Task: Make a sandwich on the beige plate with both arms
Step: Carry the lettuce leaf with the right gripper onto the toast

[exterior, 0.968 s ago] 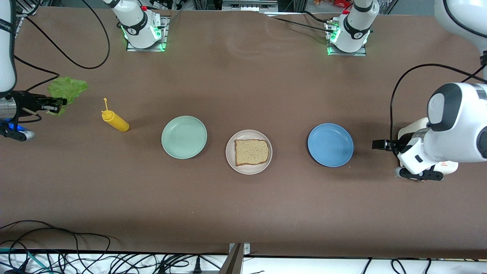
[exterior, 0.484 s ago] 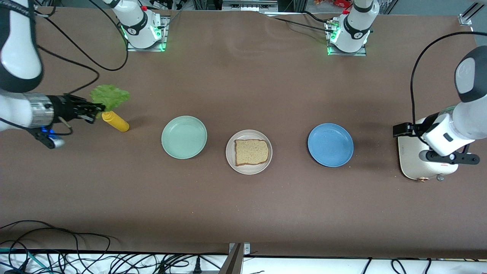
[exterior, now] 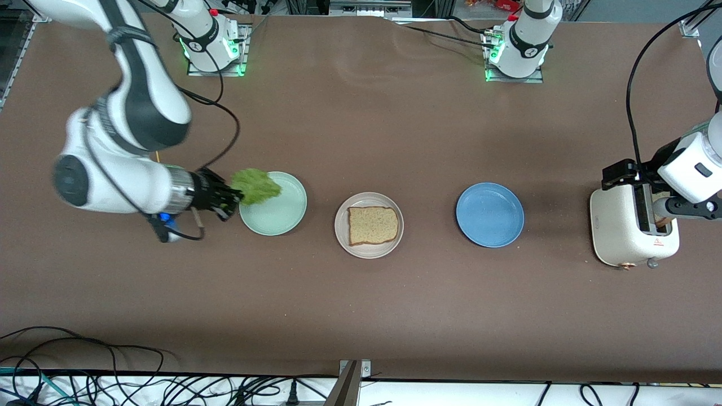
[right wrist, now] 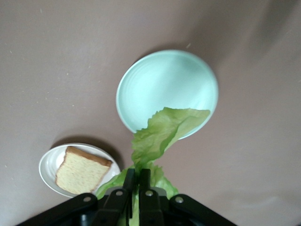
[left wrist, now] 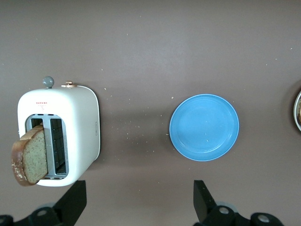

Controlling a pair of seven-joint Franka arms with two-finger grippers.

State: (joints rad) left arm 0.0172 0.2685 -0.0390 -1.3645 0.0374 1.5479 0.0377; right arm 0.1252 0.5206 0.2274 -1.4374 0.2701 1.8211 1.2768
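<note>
Step in hand: While the first bread slice [exterior: 373,225] is lying flat on the beige plate [exterior: 342,228], the lettuce layer is being brought in; I judge the task roughly a third done.
Right gripper [exterior: 232,197]: its fingers are pressed together, pinching the lettuce leaf [exterior: 255,185] by one end, and it is hanging over the rim of the mint green plate [exterior: 282,220] at the right arm's end of the bench [exterior: 361,316].
Lettuce leaf: it is drooping from the grip over the mint green plate, well apart from the bread.
Left gripper [exterior: 620,172]: its fingers are standing spread and holding nothing, and it is hovering over the white toaster [exterior: 620,231] at the left arm's end.
Second bread slice [left wrist: 31,156]: it is leaning out of a toaster slot, untouched.
Blue plate [exterior: 489,214]: it is sitting bare between the beige plate and the toaster.
Next move: the right arm is needing to carry the leaf on over the bread, lower it and let go so that it is covering the slice; the left gripper is then needing to descend around the toaster slice.
</note>
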